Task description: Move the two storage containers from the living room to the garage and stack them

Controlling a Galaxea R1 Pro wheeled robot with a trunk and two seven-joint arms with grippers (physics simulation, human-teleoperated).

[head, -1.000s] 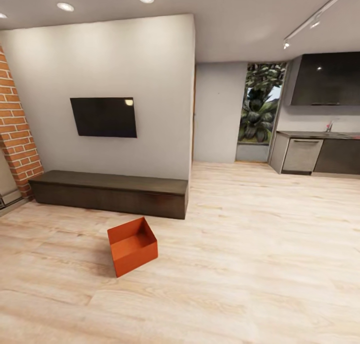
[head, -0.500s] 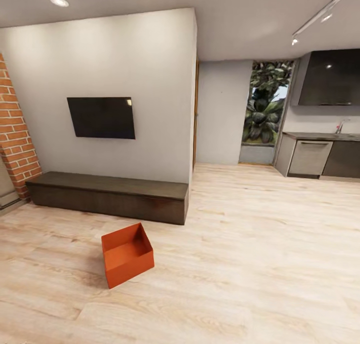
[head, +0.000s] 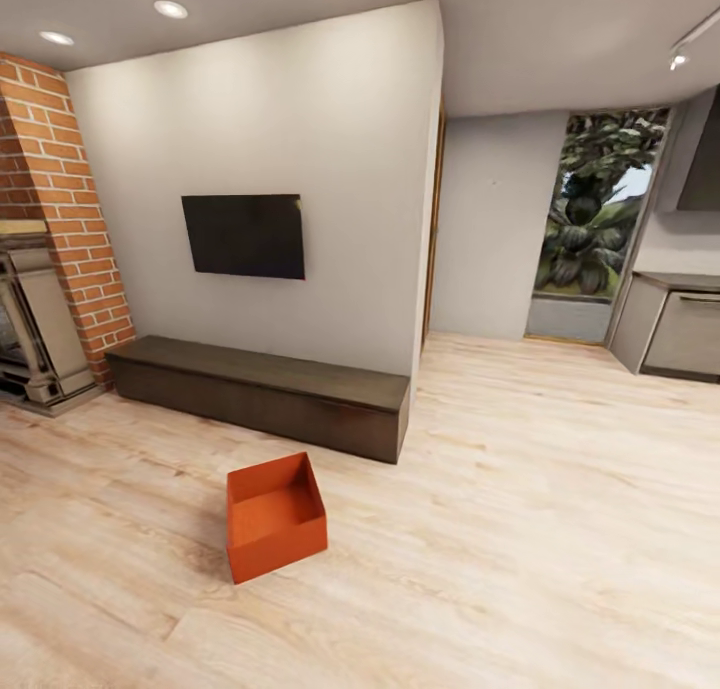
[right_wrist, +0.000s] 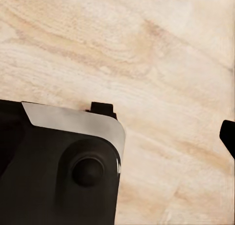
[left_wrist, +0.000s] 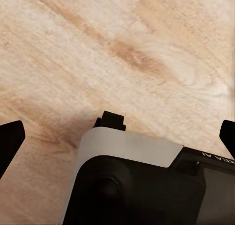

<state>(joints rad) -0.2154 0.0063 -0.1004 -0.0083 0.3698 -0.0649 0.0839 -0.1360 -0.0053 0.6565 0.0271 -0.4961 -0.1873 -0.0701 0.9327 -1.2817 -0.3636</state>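
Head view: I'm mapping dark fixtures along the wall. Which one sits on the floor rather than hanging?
The long dark low cabinet. It rests on the light wood plank floor against the wall, behind the orange container; the black TV hangs above it.

Fireplace (head: 30, 319) cut off by head view's left edge. Kitchen cabinet (head: 685, 329) cropped at right edge. Left gripper (left_wrist: 117, 137) fingertips clipped at wrist view's sides; right gripper's far fingertip likewise.

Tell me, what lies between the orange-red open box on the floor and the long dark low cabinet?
Only bare light wood plank floor separates storage container from cabinet, per the head view.
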